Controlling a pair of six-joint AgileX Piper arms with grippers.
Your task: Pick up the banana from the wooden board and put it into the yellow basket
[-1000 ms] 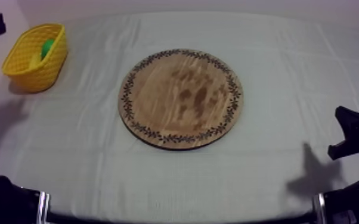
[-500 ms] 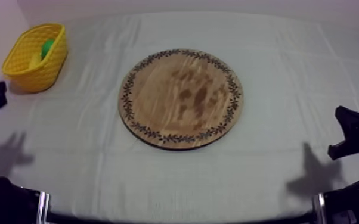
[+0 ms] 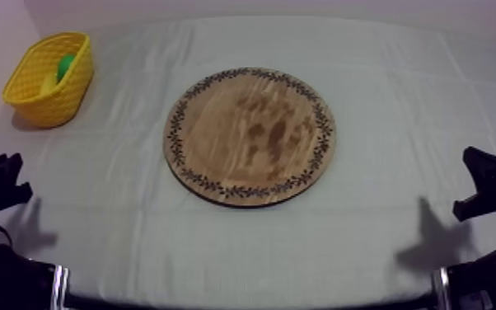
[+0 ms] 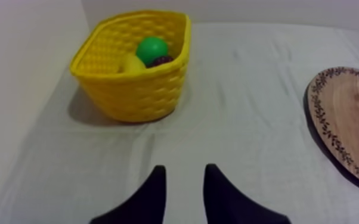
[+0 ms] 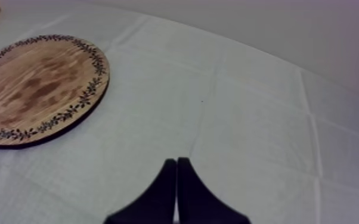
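Quick rundown of the cams: the top one hangs above the tabletop (image 3: 400,91) on the near side of the wooden board (image 3: 250,136). It's tilted down at a slant, far enough back to take in the whole board plus the yellow basket (image 3: 49,78) past the board's far left. Left wrist cam sits low behind the left claw (image 4: 184,170), facing the basket fairly close and catching a slice of the board's rim. Right wrist cam sits low behind the right claw (image 5: 176,161), looking over the tabletop toward the board. All three share the board; top and left wrist share the basket
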